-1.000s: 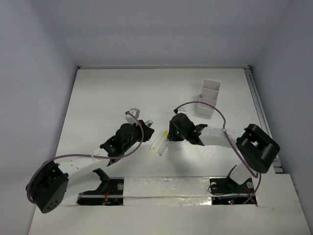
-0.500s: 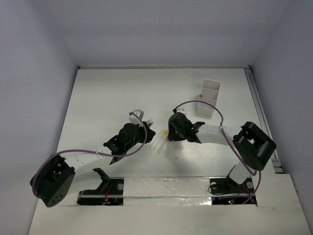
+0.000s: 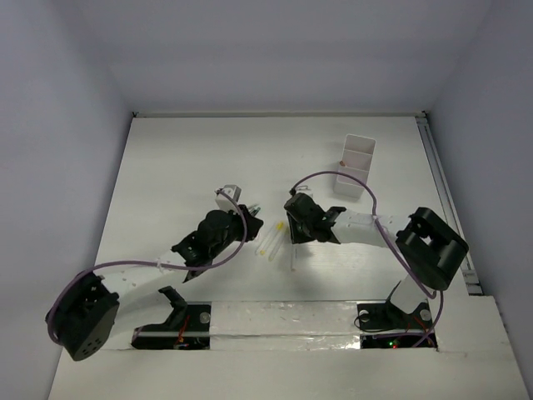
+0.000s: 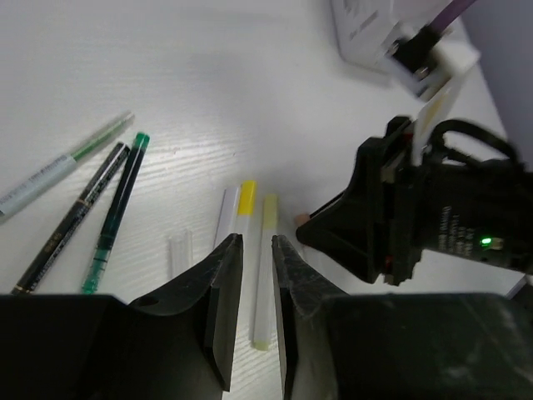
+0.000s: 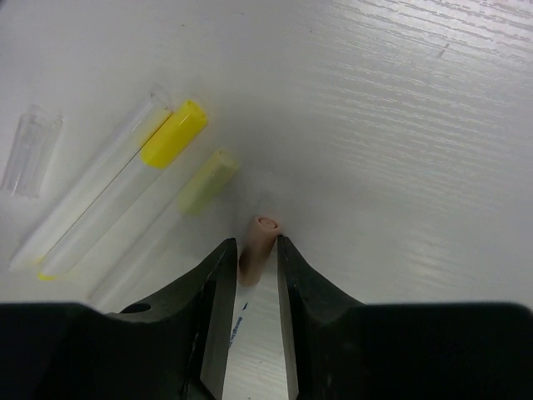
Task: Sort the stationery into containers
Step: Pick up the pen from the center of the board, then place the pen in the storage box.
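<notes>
Two white markers with yellow caps [image 3: 271, 242] lie side by side between my grippers; they show in the right wrist view [image 5: 171, 137] and the left wrist view [image 4: 265, 267]. My right gripper [image 5: 256, 243] is closing on the red-tipped white pen [image 5: 260, 235], its body trailing toward me in the top view [image 3: 293, 257]. My left gripper [image 4: 256, 240] is almost closed with nothing between the jaws, hovering over the markers. Thin dark and green pens [image 4: 108, 212] lie to its left. The white divided container [image 3: 356, 165] stands at the back right.
A clear cap piece [image 5: 29, 150] lies left of the markers, also seen in the left wrist view [image 4: 179, 254]. A clear pen with a green tip [image 4: 67, 167] lies beside the dark pens. My right gripper [image 3: 293, 238] sits to the right of my left gripper [image 3: 248, 218].
The white pen has come into view under my right gripper, which shifted slightly with it. My left gripper stayed in place.
</notes>
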`<state>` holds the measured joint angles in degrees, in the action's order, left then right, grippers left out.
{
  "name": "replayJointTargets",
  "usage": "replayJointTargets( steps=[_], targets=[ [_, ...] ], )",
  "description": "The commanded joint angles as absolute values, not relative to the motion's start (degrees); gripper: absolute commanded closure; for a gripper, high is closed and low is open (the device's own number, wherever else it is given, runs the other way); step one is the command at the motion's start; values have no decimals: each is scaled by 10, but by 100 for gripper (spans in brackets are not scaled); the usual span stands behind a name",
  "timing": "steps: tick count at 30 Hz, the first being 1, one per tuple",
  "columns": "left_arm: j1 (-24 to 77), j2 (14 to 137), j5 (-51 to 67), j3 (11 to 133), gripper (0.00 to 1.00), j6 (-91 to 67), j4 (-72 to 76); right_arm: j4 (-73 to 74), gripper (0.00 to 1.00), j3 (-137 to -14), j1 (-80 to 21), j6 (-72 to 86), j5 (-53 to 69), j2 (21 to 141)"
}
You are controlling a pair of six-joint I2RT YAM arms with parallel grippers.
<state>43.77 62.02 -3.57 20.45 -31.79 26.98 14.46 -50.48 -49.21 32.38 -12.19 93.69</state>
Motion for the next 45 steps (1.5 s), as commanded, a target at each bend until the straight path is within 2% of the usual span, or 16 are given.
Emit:
replayJointTargets(
  steps=[1, 5, 6, 9, 10, 21, 27, 28, 29, 31, 34, 38, 45],
  targets=[
    [438, 541, -74, 198, 82, -321, 296, 198, 69, -504, -500, 312, -140, 954],
    [438, 470, -107, 187, 79, -312, 282, 194, 69, -500, -505, 306, -137, 954],
    [438, 457, -111, 186, 75, -310, 281, 194, 78, -501, -505, 304, -139, 956],
    [438, 467, -121, 194, 74, -302, 272, 204, 97, -511, -505, 301, -148, 963],
    [438, 472, -120, 196, 74, -301, 270, 203, 100, -510, -505, 301, -149, 954],
    [438, 541, -85, 183, 74, -307, 325, 133, 100, -524, -475, 261, -273, 798],
    [438, 567, -57, 170, 74, -319, 361, -50, 100, -513, -342, 182, -298, 726],
    [438, 570, -54, 171, 74, -318, 362, -81, 100, -510, -333, 162, -342, 721],
    [438, 573, -48, 172, 74, -317, 361, -161, 100, -504, -324, 112, -368, 722],
    [438, 582, -45, 174, 75, -316, 361, -229, 100, -497, -288, 71, -399, 742],
    [438, 597, -34, 177, 76, -317, 366, -317, 100, -508, -220, 48, -370, 779],
    [438, 606, -31, 178, 77, -317, 368, -442, 100, -508, -185, -17, -358, 832],
    [438, 623, -29, 183, 77, -316, 370, -524, 100, -533, -164, -64, -357, 914]
  ],
)
